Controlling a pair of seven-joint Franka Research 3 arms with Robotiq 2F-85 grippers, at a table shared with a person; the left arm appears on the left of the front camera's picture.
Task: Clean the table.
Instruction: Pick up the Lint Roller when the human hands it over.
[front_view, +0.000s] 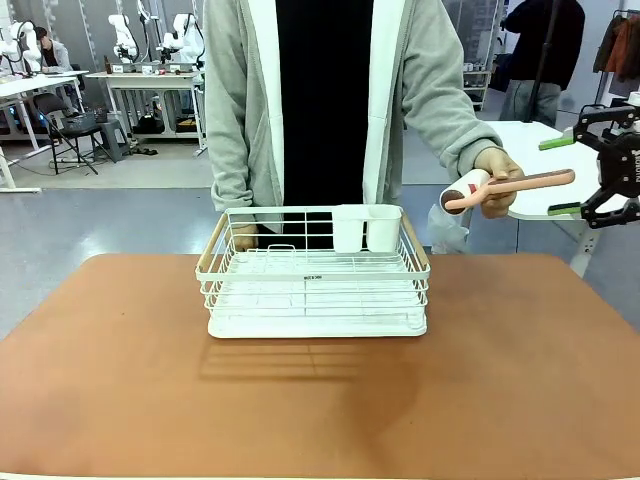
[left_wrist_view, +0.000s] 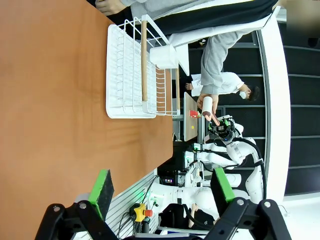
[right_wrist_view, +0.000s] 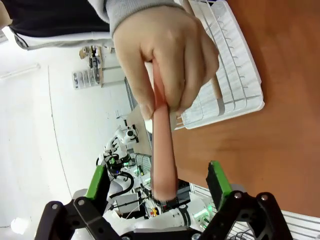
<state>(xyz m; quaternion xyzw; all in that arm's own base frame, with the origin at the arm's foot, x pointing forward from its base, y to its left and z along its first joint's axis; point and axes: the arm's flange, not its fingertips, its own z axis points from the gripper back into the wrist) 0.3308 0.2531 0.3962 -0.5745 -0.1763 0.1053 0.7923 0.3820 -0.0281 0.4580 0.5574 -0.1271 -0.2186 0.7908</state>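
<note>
Presently, the left claw (left_wrist_view: 161, 189) hangs above the table's near left part, its 2 green-padded fingers spread wide with nothing between them. The table (front_view: 120, 380), reddish-brown with rounded corners, spans the front view from edge to edge; its surface is bare on the left and right sides. A white wire dish rack (front_view: 315, 275) with 2 wooden handles stands at the table's middle, close to the far edge, on a white tray. A white 2-cup holder (front_view: 366, 228) hangs inside the rack's far right corner. A person (front_view: 325, 90) in a grey open jacket stands at the far edge behind the rack; one hand (front_view: 243, 237) rests by the rack's far left corner. The other hand (front_view: 500, 175) is raised beyond the far edge, toward the far right corner, gripping a lint roller (front_view: 530, 183) by its pink handle, white head toward the rack. The right claw (front_view: 560, 176) is held in the air off the far right corner, fingers spread; the handle's free end lies between them, touching neither pad.
</note>
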